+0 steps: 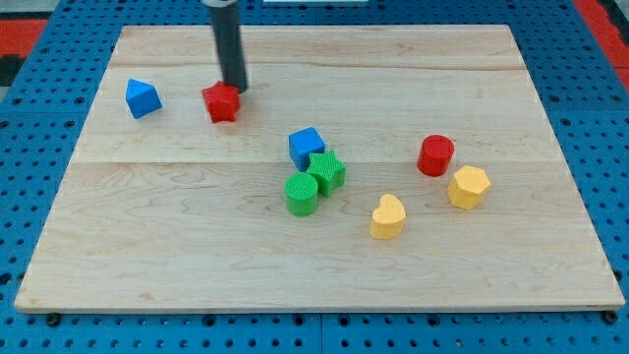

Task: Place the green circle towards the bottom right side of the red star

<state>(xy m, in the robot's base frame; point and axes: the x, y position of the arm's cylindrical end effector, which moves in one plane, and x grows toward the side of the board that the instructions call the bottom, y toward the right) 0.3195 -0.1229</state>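
The green circle (302,194) sits near the board's middle, touching the green star (327,170) at its upper right. The red star (223,101) lies toward the view's upper left. My tip (235,88) stands just above and right of the red star, touching or nearly touching it, and far up-left of the green circle.
A blue cube (306,147) touches the green star from above. A blue triangle-like block (142,97) lies at the far left. A red cylinder (435,155), a yellow hexagon (469,187) and a yellow heart (388,216) lie at the right. The wooden board (147,246) lies on a blue pegboard.
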